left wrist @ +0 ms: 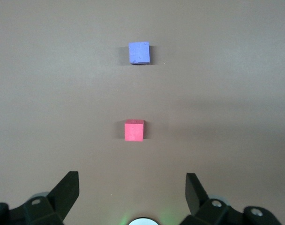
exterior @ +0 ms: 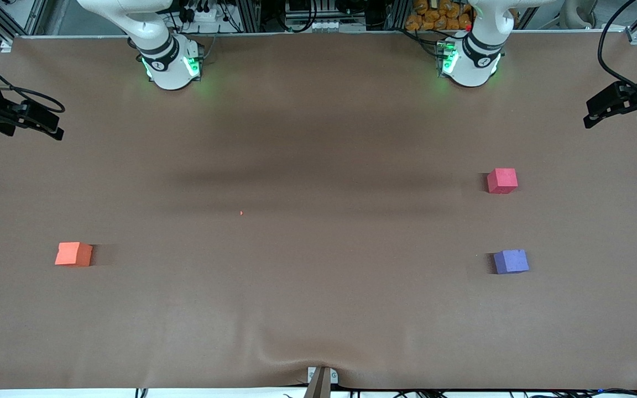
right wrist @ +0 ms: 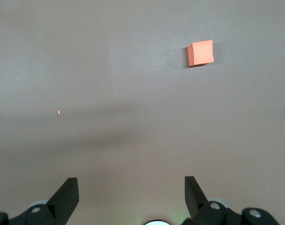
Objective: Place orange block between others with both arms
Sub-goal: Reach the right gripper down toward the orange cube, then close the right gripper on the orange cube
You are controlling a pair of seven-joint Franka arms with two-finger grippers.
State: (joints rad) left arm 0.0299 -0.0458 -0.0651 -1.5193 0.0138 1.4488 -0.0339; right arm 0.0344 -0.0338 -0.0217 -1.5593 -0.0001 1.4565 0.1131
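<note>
The orange block sits alone on the brown table toward the right arm's end. Toward the left arm's end are the others: a red-pink cube and a purple-blue cube, which lies nearer the front camera, with a bare gap between them. My left gripper hangs open high over the table close to its base, holding nothing. My right gripper also stands open and empty, high near its own base. Both hands show in the front view.
The arm bases glow green along the table's back edge. My black grippers with cables jut in at both ends. A tiny orange speck lies mid-table. The cover wrinkles by a bracket at the near edge.
</note>
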